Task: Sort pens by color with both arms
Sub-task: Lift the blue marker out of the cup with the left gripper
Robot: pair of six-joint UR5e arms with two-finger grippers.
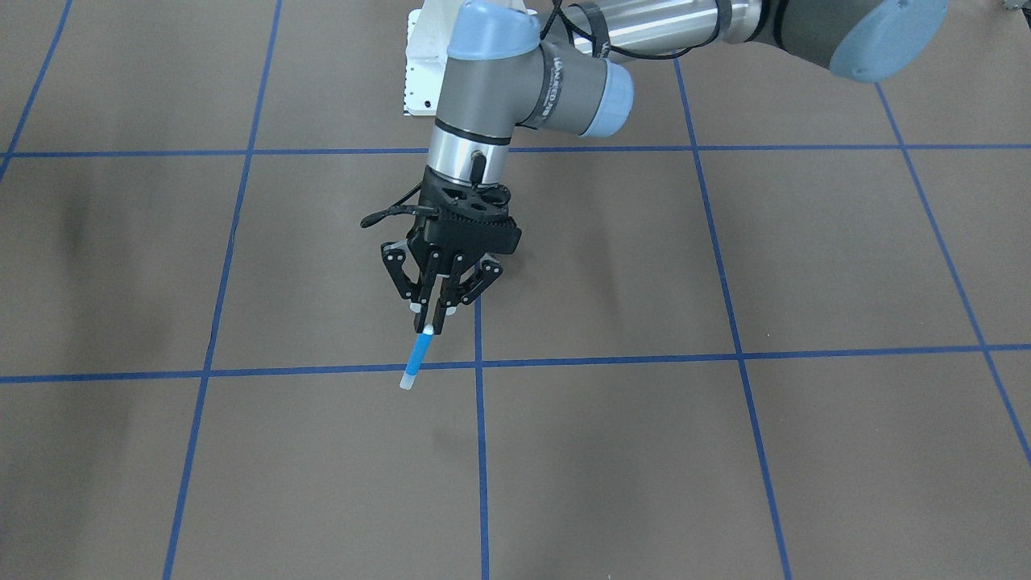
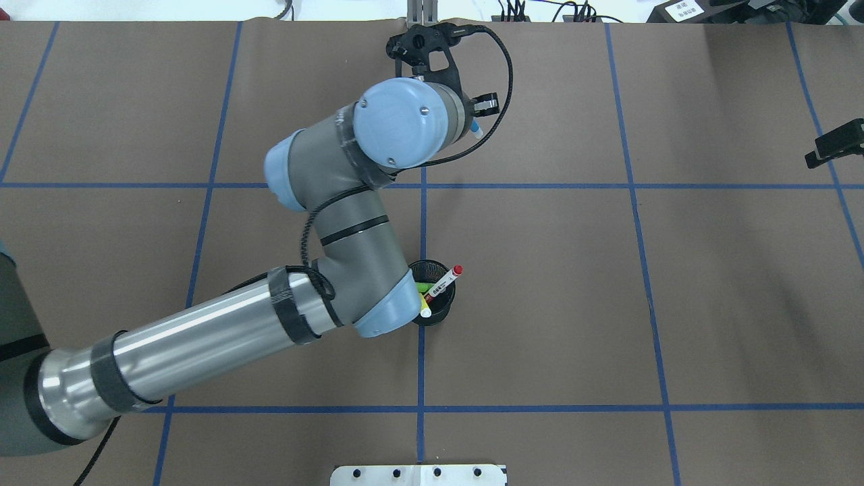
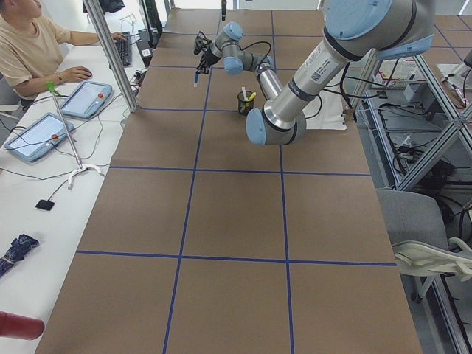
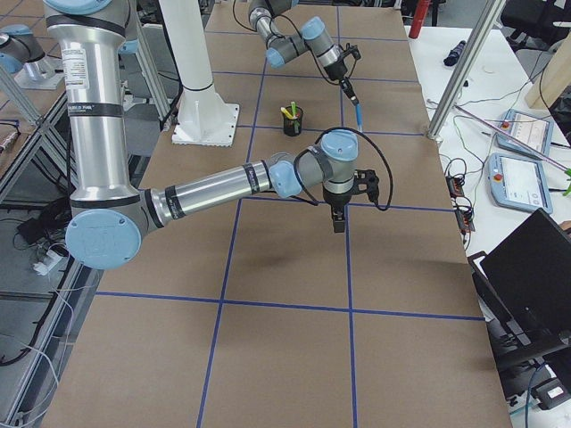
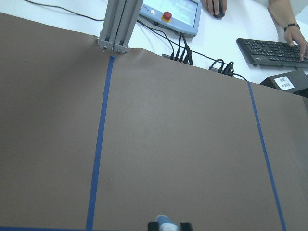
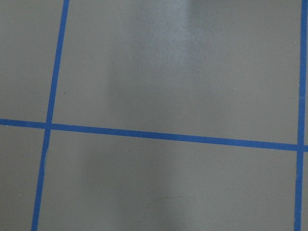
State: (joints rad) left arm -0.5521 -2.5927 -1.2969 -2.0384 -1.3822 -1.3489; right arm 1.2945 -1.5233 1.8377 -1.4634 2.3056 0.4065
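Note:
My left gripper point(image 1: 427, 324) is shut on the blue pen point(image 1: 417, 359), which hangs tip-down and slightly slanted above the brown table, over a blue tape line near the far middle. The pen's top shows between the fingers in the left wrist view point(image 5: 168, 222) and under the wrist in the overhead view point(image 2: 476, 128). The black mesh cup point(image 2: 440, 309) stands mid-table beside the left arm's elbow. It holds the white and red pen point(image 2: 443, 282), the green pen point(image 2: 422, 287) and the yellow pen point(image 4: 285, 112). My right gripper point(image 4: 338, 225) hovers over bare table; I cannot tell its state.
Blue tape lines divide the table into squares. The white base mount point(image 2: 418, 474) sits at the near edge. An aluminium post point(image 5: 118, 24) stands at the far edge. An operator point(image 3: 29, 44) sits at a side desk with tablets and a keyboard.

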